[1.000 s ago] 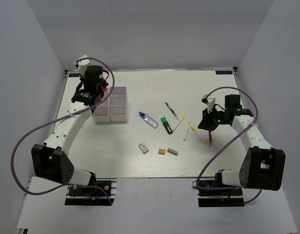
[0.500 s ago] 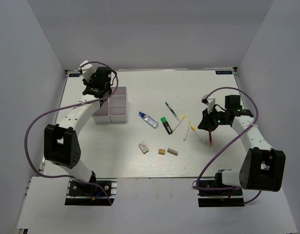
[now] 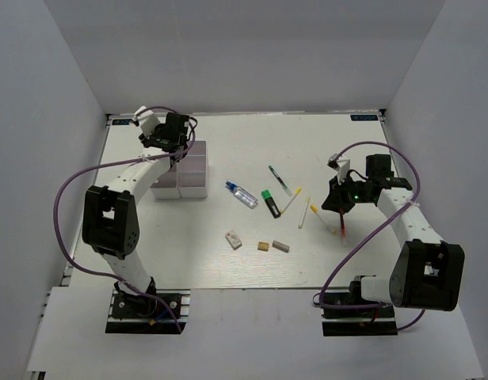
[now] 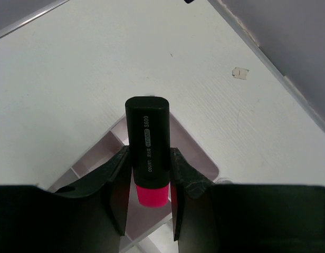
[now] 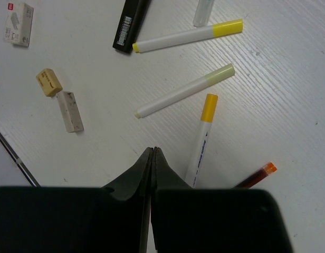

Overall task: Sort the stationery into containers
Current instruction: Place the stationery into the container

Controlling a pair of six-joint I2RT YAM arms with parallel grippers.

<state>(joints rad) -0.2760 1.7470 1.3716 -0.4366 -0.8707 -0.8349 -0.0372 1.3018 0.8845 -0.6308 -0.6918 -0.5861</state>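
My left gripper (image 3: 174,139) is shut on the black-pink marker (image 4: 147,142), pink end toward the wrist, and holds it over the far end of the white divided tray (image 3: 193,180). One tray corner (image 4: 203,161) shows under the fingers. My right gripper (image 3: 337,207) is shut and empty, low over the table (image 5: 153,153), next to a yellow-tipped stick (image 5: 201,138) and the red pen (image 5: 256,176). Two more white sticks (image 5: 186,97) (image 5: 188,36) lie beyond. The clear blue bottle (image 3: 241,195) and the black-green highlighter (image 3: 270,203) lie mid-table.
Three erasers lie in a row near the front: white (image 3: 233,239), tan (image 3: 263,246), grey (image 3: 281,246). A thin green-capped pen (image 3: 280,180) lies behind the highlighter. Grey walls close the table on three sides. Purple cables loop off both arms.
My left arm has swung its elbow in toward the base, and the gripper with the marker has come down, over the tray's far end. The right arm has not moved.
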